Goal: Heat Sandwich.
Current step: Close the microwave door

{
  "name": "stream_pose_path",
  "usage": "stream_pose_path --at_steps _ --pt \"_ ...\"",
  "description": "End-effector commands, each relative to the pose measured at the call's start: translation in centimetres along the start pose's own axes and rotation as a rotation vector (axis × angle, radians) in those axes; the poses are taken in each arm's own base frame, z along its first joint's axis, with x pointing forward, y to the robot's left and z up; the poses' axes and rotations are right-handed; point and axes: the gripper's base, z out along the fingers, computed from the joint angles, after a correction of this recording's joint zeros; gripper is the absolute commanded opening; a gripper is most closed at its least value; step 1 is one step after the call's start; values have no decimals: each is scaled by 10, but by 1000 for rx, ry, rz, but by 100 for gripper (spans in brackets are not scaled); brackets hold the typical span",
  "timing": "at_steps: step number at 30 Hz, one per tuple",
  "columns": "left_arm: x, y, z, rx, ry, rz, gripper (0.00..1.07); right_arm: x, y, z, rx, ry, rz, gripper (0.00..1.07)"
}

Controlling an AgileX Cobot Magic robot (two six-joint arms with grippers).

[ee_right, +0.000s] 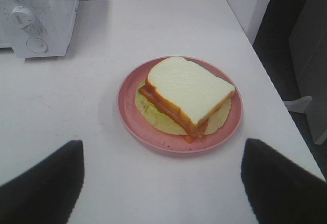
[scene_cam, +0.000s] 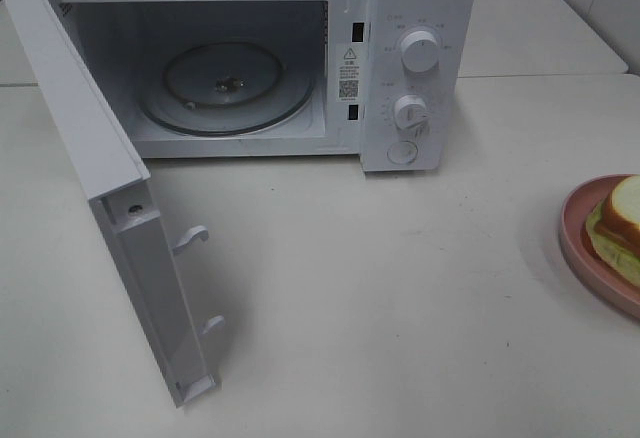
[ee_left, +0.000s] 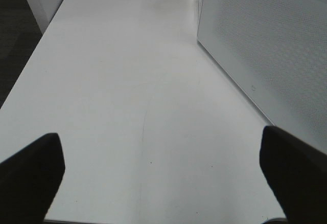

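microwave [scene_cam: 300, 58] door [scene_cam: 110, 208] hangs wide open, glass turntable [scene_cam: 225, 86] bare. the sandwich [ee_right: 186, 95] sits on the pink plate [ee_right: 127, 106] on the table [scene_cam: 380, 298], right of the microwave. left gripper [ee_left: 163, 173] jaws spread wide over bare table; right gripper [ee_right: 163, 183] jaws open, short of the plate.

Left tool [ee_left: 163, 178] and right tool [ee_right: 163, 183] both wide apart, empty, above the table.

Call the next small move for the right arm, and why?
Probably ease the right pincer forward and down to the plate: it is open and empty, the sandwich lies on the plate, and the microwave door is already open.
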Motion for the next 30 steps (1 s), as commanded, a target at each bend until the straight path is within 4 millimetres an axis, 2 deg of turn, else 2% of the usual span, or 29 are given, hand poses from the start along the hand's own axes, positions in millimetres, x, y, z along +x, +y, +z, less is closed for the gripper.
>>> stream_pose_path --at_steps 1,11,18,25,26,27,29,30 --pt "0 -1 -1 8 -14 -5 96 2 -1 -3 6 -27 -3 76" --pt "-5 -2 -2 20 -31 -11 96 2 -1 -3 6 -27 -3 76" --pt "-23 0 5 -1 -33 3 86 2 -1 -3 6 -27 -3 76" --pt "-39 -1 26 -1 -42 2 59 2 -1 -3 6 -27 -3 76" --pt "-41 -1 33 0 -66 2 48 2 -1 -3 6 -27 -3 76" --pt "-41 -1 33 0 -66 2 48 2 -1 -3 6 -27 -3 76" --pt "-41 -1 41 0 -89 2 38 2 -1 -3 6 -27 -3 76" --pt "-40 -1 50 0 -98 2 27 2 -1 -3 6 -27 -3 76"
